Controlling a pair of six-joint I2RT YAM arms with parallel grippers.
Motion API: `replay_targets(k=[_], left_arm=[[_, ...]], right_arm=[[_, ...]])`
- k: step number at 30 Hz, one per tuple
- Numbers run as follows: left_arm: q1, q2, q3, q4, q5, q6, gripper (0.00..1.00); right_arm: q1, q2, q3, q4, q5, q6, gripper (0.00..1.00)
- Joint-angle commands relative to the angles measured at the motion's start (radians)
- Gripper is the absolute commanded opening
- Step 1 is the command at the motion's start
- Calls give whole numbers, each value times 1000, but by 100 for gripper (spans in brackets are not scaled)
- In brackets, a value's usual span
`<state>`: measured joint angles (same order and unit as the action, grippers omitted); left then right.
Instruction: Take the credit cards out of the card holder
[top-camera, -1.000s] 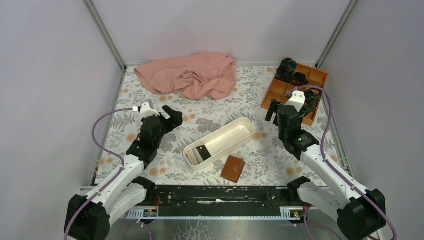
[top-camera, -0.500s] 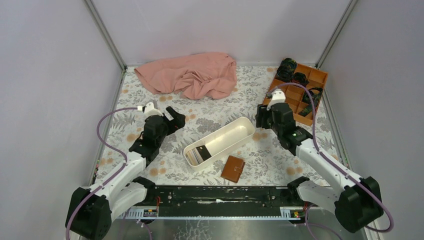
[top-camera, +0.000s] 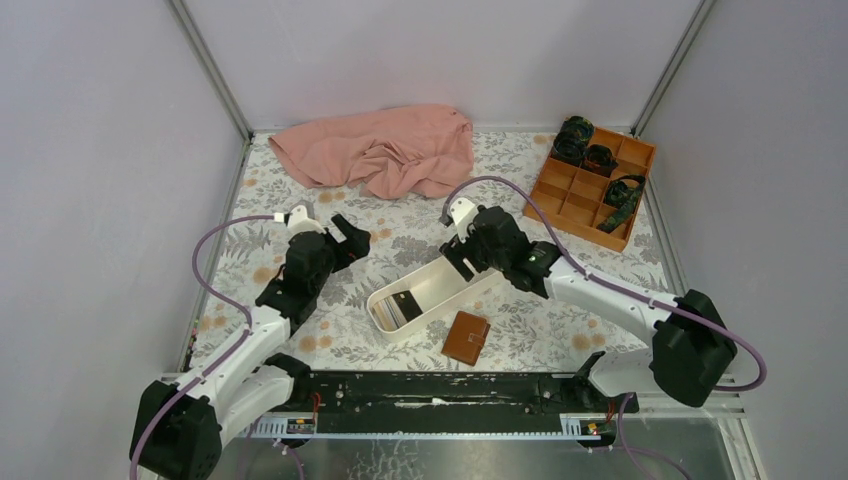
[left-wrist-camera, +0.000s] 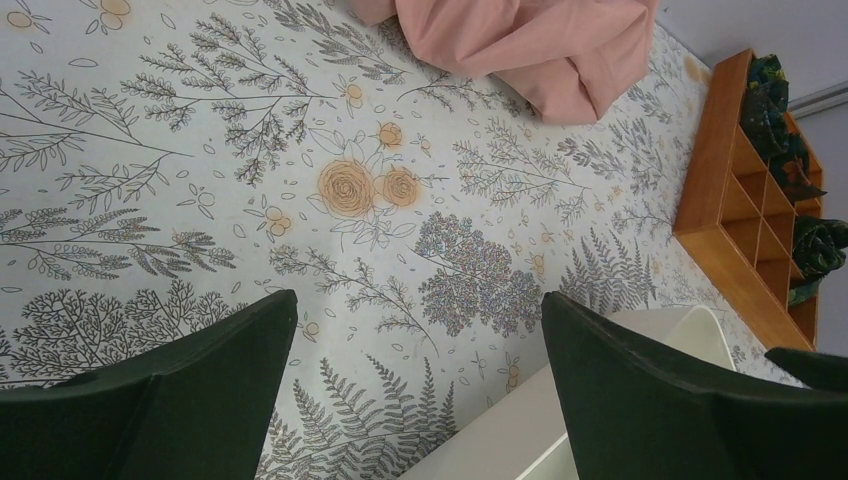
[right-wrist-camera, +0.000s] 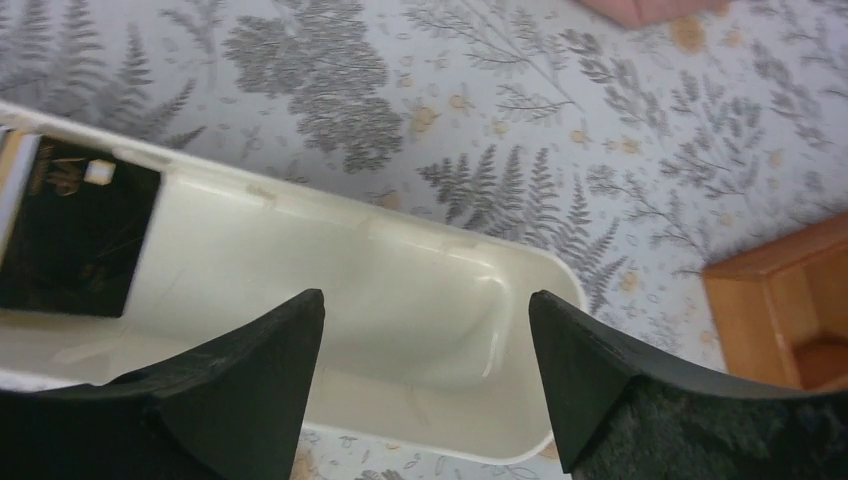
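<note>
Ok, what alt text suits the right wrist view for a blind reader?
The open right gripper hangs over a white tray holding a black card at its left end; flowered tablecloth and a corner of an orange box lie beyond.

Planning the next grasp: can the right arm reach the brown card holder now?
Probably yes: the card holder lies uncovered beside the white tray, and the open right gripper hangs over that tray, nothing between.

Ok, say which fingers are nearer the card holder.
Right. The right fingers hang over the white tray beside the card holder; the left fingers hover farther off, past the tray.
</note>
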<state>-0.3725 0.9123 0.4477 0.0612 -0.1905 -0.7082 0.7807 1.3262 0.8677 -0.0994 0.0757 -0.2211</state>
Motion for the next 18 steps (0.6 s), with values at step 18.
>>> replay_targets(k=[18], left_arm=[[-3, 9, 30, 7, 39, 10, 100]], right_arm=[[-175, 129, 48, -20, 260, 121, 67]])
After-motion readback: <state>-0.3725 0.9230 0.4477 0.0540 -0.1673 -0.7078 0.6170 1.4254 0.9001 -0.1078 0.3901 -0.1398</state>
